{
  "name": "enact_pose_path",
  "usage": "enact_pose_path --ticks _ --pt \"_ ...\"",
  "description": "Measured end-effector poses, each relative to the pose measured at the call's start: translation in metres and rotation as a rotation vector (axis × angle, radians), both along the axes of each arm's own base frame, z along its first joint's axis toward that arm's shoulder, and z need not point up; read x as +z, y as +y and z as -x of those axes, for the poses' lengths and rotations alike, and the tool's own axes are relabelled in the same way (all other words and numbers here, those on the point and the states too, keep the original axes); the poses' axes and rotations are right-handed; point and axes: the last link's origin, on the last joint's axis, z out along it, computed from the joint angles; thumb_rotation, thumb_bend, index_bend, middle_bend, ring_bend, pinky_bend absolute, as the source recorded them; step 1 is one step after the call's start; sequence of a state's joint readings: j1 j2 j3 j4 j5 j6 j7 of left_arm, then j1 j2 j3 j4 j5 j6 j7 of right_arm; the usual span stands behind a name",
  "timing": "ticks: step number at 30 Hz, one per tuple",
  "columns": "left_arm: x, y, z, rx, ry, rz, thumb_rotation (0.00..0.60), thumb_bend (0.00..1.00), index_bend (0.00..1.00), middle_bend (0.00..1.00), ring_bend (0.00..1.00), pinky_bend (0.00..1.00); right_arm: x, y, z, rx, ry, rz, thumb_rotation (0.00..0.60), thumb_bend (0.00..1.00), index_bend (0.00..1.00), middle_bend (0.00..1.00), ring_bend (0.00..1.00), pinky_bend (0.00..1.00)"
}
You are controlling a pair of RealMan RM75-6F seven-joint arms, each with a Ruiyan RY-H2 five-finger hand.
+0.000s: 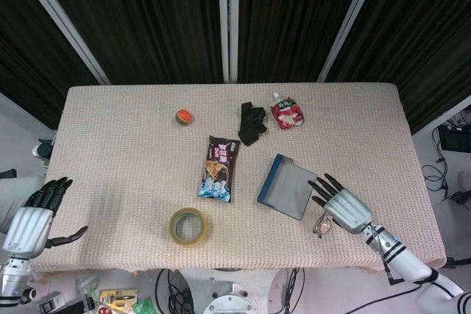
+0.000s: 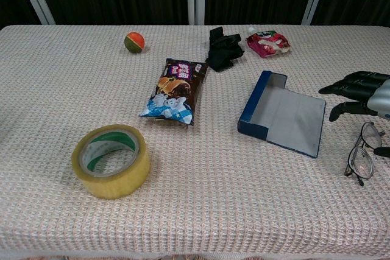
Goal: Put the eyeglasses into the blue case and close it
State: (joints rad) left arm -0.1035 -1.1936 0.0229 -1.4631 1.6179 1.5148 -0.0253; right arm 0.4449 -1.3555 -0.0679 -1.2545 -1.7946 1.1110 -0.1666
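Observation:
The blue case (image 1: pixel 288 187) (image 2: pixel 283 119) lies open on the table right of centre, its grey inside facing up. The eyeglasses (image 1: pixel 324 223) (image 2: pixel 362 153) lie on the cloth just right of the case, lenses flat. My right hand (image 1: pixel 340 205) (image 2: pixel 361 94) hovers over the glasses with its fingers spread and pointing toward the case, holding nothing. My left hand (image 1: pixel 33 221) stays off the table's front left corner with its fingers apart and nothing in it; the chest view does not show it.
A yellow tape roll (image 1: pixel 188 226) (image 2: pixel 111 161) sits near the front edge. A snack bag (image 1: pixel 219 168) (image 2: pixel 175 91) lies left of the case. A black cloth (image 1: pixel 252 123), a red pouch (image 1: pixel 287 114) and a small ball (image 1: pixel 184 116) lie further back.

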Motion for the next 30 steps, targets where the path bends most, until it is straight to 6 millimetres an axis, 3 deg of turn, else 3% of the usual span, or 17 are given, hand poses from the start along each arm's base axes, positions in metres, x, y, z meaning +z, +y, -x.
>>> enact_pose_path --ticks 16,22,30 --pt "-0.001 0.002 0.001 0.003 0.006 0.01 0.327 0.14 0.06 0.08 0.09 0.22 -0.008 -0.001 0.002 -0.001 -0.019 -0.012 0.6 0.18 0.48 0.0 0.0 0.0" --pt "-0.001 0.001 0.002 0.007 0.006 0.01 0.325 0.14 0.06 0.08 0.09 0.22 -0.009 -0.002 0.002 -0.007 -0.024 -0.013 0.6 0.28 0.53 0.0 0.0 0.0" --pt "-0.002 0.001 0.003 0.01 0.006 0.013 0.324 0.14 0.06 0.08 0.09 0.22 -0.011 -0.002 0.004 -0.013 -0.013 -0.016 0.6 0.33 0.55 0.0 0.0 0.0"
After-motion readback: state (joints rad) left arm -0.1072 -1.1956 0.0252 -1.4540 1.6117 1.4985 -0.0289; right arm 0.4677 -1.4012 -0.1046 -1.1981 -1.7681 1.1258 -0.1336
